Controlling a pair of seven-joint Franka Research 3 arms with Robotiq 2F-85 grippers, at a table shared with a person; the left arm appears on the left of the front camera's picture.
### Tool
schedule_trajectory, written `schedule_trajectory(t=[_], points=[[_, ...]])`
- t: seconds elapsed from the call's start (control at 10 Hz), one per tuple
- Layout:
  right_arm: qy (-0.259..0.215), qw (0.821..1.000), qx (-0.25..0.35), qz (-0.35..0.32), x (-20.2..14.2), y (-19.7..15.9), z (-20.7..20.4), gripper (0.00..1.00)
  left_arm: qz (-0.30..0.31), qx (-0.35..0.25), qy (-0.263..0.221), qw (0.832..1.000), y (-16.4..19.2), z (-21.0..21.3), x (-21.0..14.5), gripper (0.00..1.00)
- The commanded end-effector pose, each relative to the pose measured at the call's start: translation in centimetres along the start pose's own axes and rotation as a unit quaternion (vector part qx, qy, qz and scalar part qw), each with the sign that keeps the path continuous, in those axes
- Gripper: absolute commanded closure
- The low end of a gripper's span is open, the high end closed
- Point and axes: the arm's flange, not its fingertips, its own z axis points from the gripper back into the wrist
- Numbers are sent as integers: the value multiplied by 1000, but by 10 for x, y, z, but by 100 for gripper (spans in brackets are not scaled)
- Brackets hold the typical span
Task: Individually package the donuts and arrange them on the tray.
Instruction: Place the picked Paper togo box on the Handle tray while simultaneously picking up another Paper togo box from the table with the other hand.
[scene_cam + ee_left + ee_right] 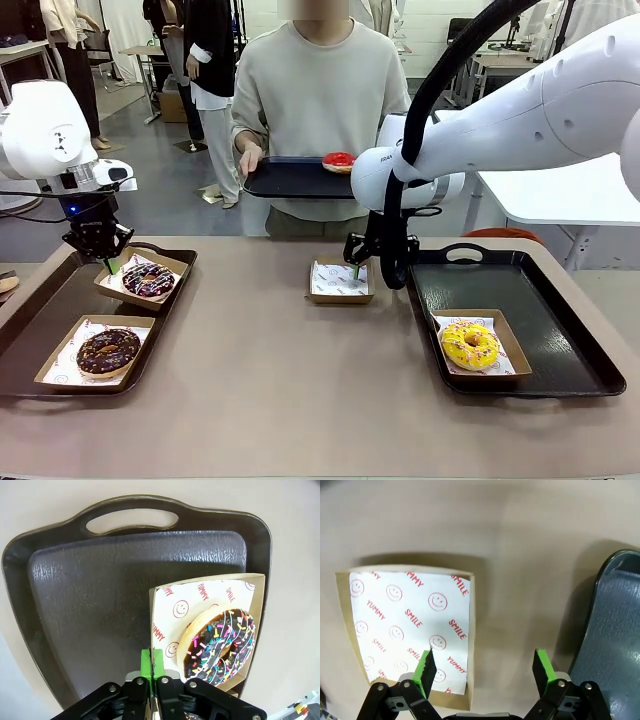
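My left gripper (108,263) is shut on the rim of a paper-lined box (165,595) that holds the dark donut with multicoloured sprinkles (148,279) (220,646), at the back of the left tray (30,330). In the left wrist view its green pads (151,657) pinch the box's edge. A chocolate-brown donut (108,351) lies boxed nearer on that tray. My right gripper (355,268) (485,669) is open, its fingers straddling one wall of an empty box (340,282) (405,625). The yellow donut (470,345) sits boxed on the right tray (540,290). The red donut (339,161) rides on the person's tray.
Across the table a person holds a dark tray (285,180) at waist height. The right tray's rim (615,625) lies just beside my right gripper. Bare tabletop (270,390) stretches between the two trays. People stand farther back.
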Motion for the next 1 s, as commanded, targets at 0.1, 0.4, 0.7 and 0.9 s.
schedule_trajectory(t=[0.1,0.4,0.7,0.9], points=[[-19,1000,-12,-19,0,7,-5,0,8,11,-6,1000,-1,1,6,99],[-19,1000,-3,-7,-1,6,-5,58,8,6,-1,1000,-2,-3,8,49],[-24,1000,0,-7,-1,7,-4,100,9,5,1,1000,-1,-2,8,0],[-21,1000,4,-9,-1,6,-4,97,13,1,4,1000,-2,-1,8,17]])
